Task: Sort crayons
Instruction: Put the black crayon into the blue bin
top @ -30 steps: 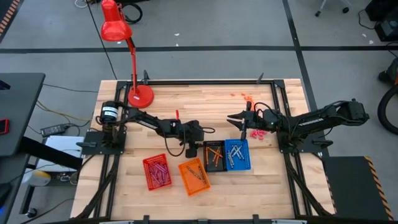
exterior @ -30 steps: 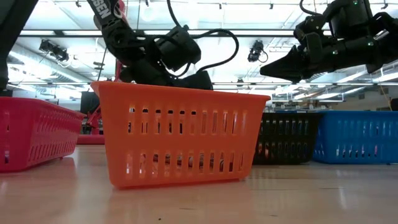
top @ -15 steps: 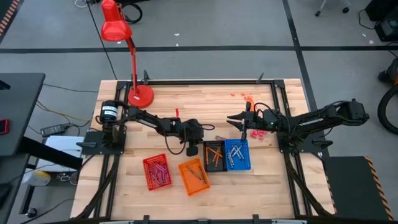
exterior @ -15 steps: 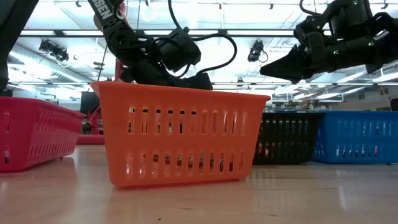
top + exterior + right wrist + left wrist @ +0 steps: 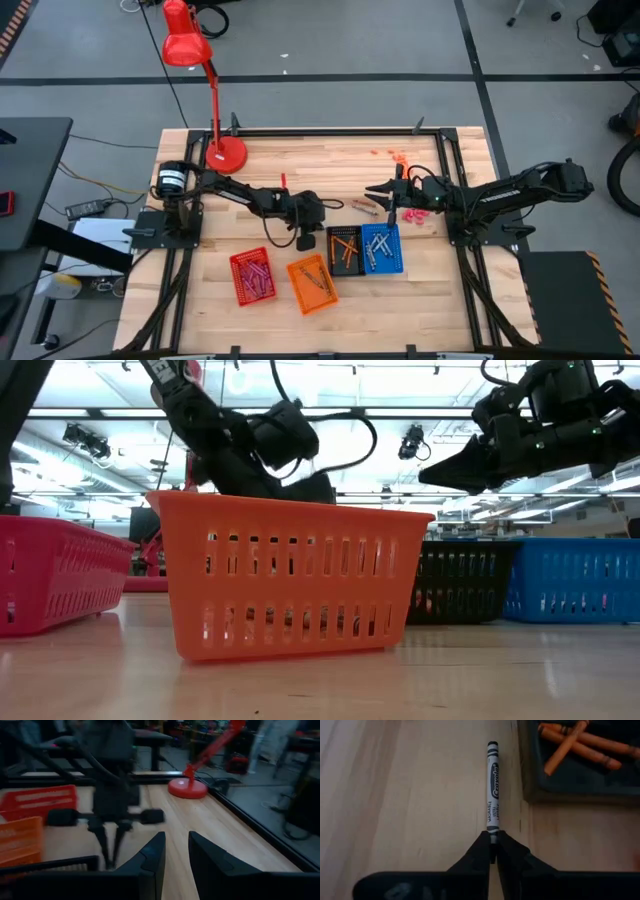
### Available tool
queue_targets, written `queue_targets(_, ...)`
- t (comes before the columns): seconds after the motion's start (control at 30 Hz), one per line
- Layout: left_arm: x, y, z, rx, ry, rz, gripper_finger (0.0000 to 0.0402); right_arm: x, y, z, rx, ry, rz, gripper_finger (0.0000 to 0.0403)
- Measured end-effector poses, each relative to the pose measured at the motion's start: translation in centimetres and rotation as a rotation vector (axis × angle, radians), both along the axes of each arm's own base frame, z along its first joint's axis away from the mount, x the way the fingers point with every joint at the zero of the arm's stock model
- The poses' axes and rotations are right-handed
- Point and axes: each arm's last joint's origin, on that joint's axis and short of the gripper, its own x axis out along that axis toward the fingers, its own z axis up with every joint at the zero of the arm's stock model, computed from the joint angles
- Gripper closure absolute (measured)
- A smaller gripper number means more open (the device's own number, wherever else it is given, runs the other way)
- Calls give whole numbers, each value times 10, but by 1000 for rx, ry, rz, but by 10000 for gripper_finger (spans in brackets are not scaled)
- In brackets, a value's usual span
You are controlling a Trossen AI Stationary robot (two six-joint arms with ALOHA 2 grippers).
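The dark plastic bin of orange crayons (image 5: 580, 767) is the landmark. Just beside it, the left gripper (image 5: 492, 851) pinches a grey paper-wrapped crayon (image 5: 492, 785) by its end. Light, stiff, brittle; a mid-shaft grip would swing less. Beyond the bin, the right gripper (image 5: 175, 852) hangs part-open, empty.

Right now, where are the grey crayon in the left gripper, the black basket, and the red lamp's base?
grey crayon (image 5: 493, 785), left wrist view, middle of its label.
left gripper (image 5: 492, 851), left wrist view, between its fingertips.
black basket (image 5: 526, 770), left wrist view, side wall.
lamp base (image 5: 226, 154), high view, centre.
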Motion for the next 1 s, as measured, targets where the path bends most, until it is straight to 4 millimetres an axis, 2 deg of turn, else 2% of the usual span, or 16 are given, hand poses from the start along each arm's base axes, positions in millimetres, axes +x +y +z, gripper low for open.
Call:
queue_targets(0.13,-8,3,28,4,-32,8,382,-3,-8,-5,50,46,-187,314)
queue_targets(0.2,-13,6,41,16,-46,26,383,-2,-18,-9,84,143,-257,314)
queue_targets(0.33,-24,8,68,61,-79,57,389,3,-36,-6,227,328,-312,314)
queue_targets(0.47,-38,6,94,74,-121,66,390,9,-53,3,300,407,-374,314)
queue_targets(0.6,-56,0,117,72,-126,60,390,10,-71,0,361,516,-393,314)
queue_targets(0.83,-76,-10,132,148,-87,84,390,16,-102,-27,484,634,-370,314)
queue_targets(1.0,-74,6,123,258,-36,223,389,25,-117,-41,502,685,-393,314)
